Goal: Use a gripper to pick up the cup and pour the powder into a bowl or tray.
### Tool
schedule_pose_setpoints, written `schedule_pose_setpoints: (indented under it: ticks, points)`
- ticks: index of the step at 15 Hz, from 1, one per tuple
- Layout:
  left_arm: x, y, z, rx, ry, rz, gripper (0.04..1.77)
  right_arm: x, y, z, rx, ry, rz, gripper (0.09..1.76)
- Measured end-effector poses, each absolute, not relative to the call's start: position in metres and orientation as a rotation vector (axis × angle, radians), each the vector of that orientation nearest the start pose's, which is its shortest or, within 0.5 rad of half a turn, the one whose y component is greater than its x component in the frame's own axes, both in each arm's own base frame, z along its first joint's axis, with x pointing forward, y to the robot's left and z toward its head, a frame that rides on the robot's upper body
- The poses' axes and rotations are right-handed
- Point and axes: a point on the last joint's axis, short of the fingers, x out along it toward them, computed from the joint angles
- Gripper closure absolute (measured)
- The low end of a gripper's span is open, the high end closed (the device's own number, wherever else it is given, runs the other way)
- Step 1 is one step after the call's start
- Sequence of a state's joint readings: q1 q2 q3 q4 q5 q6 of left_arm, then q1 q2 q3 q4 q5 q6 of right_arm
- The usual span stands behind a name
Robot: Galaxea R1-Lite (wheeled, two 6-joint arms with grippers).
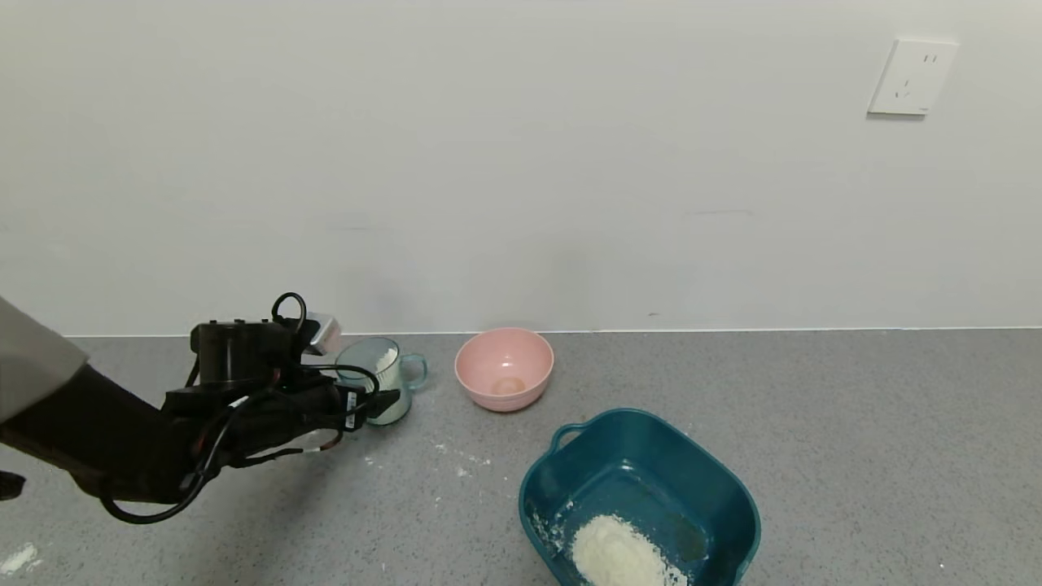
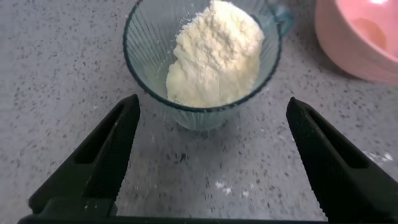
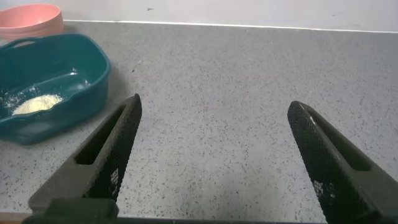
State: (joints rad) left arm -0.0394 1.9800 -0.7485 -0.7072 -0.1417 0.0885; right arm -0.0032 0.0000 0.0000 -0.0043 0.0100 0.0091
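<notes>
Ahead of the left claw (image 1: 370,399) in the head view, the ribbed cup (image 1: 381,380) stands upright on the grey table (image 1: 855,423), its handle turned away toward the pink bowl (image 1: 504,368); the teal tub (image 1: 639,496), already holding some powder (image 1: 619,553), sits well apart to the right.

From the left wrist, the claw (image 2: 208,162) is spread wide and empty, the cup (image 2: 202,62) just beyond its tips, heaped with white powder (image 2: 214,53). I judge the cup light, rigid and ribbed, so squeezing the body near mid-height should hold; loose powder will spill if tilted early.

From the right wrist, the right claw (image 3: 211,162) hangs open over bare table, the tub (image 3: 53,81) off beside it.
</notes>
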Motion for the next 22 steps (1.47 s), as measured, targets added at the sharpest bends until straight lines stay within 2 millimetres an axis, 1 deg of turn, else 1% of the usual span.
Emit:
schedule_pose_setpoints:
  ticks: [2, 6, 10, 13, 15, 17, 19, 22]
  points:
    - [0.323, -0.016, 0.105, 0.061, 0.524, -0.192, 0.12, -0.023, 0.000, 0.076, 0.009, -0.004, 0.007, 0.14]
    - [0.282, -0.014, 0.156, 0.067, 0.506, -0.183, 0.11, -0.023, 0.000, 0.076, 0.009, -0.004, 0.007, 0.14]
    - [0.229, -0.011, 0.204, 0.077, 0.416, -0.146, 0.11, -0.023, 0.000, 0.076, 0.009, -0.004, 0.007, 0.14]
    - [0.180, -0.008, 0.230, 0.081, 0.351, -0.118, 0.10, -0.023, 0.000, 0.076, 0.009, -0.004, 0.007, 0.14]
    - [0.147, -0.006, 0.240, 0.086, 0.297, -0.087, 0.10, -0.023, 0.000, 0.076, 0.009, -0.004, 0.007, 0.14]
    - [0.115, -0.004, 0.244, 0.088, 0.238, -0.067, 0.10, -0.023, 0.000, 0.076, 0.009, -0.004, 0.006, 0.14]
    - [0.085, -0.003, 0.242, 0.089, 0.192, -0.057, 0.10, -0.023, 0.000, 0.076, 0.009, -0.004, 0.006, 0.14]
    - [0.046, -0.002, 0.236, 0.088, 0.144, -0.051, 0.10, -0.023, 0.000, 0.076, 0.009, -0.004, 0.007, 0.14]
